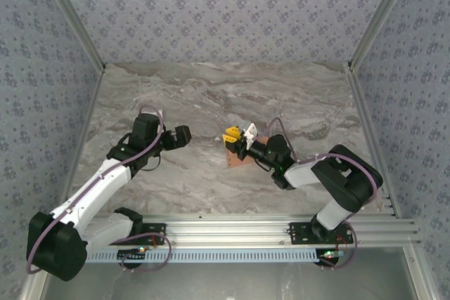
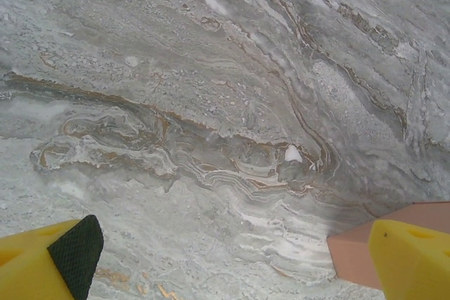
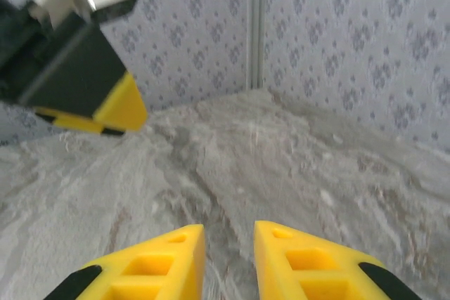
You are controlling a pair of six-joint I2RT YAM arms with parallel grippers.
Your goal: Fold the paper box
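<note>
The paper box (image 1: 238,161) is a salmon-orange cardboard piece lying on the marble table (image 1: 211,96), right of centre. My right gripper (image 1: 239,135) hovers just over its far edge. In the right wrist view its yellow fingers (image 3: 176,258) stand a narrow gap apart, with only table between them (image 3: 230,230). My left gripper (image 1: 181,136) is to the left of the box, fingers spread wide (image 2: 235,244). In the left wrist view a corner of the box (image 2: 351,251) lies against the inner side of the right-hand finger (image 2: 415,258), low at the edge.
Patterned walls enclose the table on three sides, with metal posts (image 3: 253,26) at the corners. A black and yellow part of the left arm's gripper (image 3: 91,82) hangs at the upper left of the right wrist view. The rail (image 1: 232,226) with both bases runs along the near edge.
</note>
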